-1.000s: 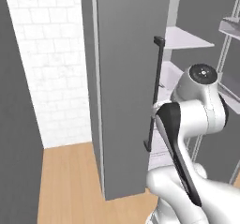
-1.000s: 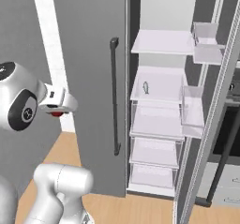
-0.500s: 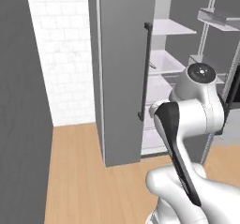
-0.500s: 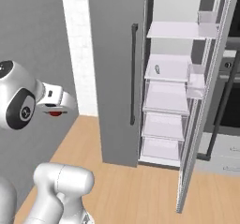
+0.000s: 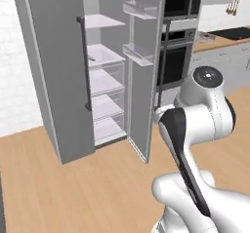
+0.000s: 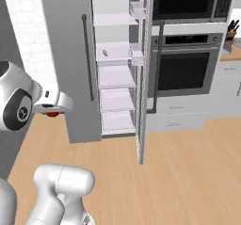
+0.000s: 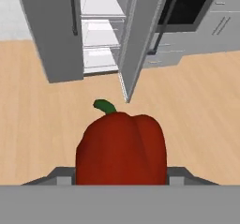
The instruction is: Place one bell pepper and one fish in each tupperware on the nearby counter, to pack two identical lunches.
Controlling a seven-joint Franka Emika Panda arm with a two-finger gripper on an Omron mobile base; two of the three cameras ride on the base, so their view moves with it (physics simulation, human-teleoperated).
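A glossy red bell pepper (image 7: 121, 148) with a green stem sits between my fingers in the hand view, and my gripper (image 7: 121, 178) is shut on it. In the right base view a bit of the pepper (image 6: 52, 114) shows under the hand (image 6: 54, 104), held high over the wooden floor. On a middle shelf of the open fridge lies a small slim grey fish (image 6: 105, 53) (image 5: 92, 58). The light wood counter (image 5: 215, 43) (image 6: 231, 55) is far off to the right. The tupperwares, the other pepper and the other fish are out of view.
The tall grey fridge (image 5: 58, 76) stands open, its door (image 6: 142, 78) jutting out edge-on toward me. A black wall oven (image 6: 186, 71) is beside it. A black cooktop (image 5: 237, 32) and a knife block (image 6: 230, 30) sit on the counter. Wooden floor (image 5: 73, 188) lies between.
The whole picture has shifted: the base has backed off and turned, so the fridge looks smaller and the oven and counter have come into view. The pepper stays held.
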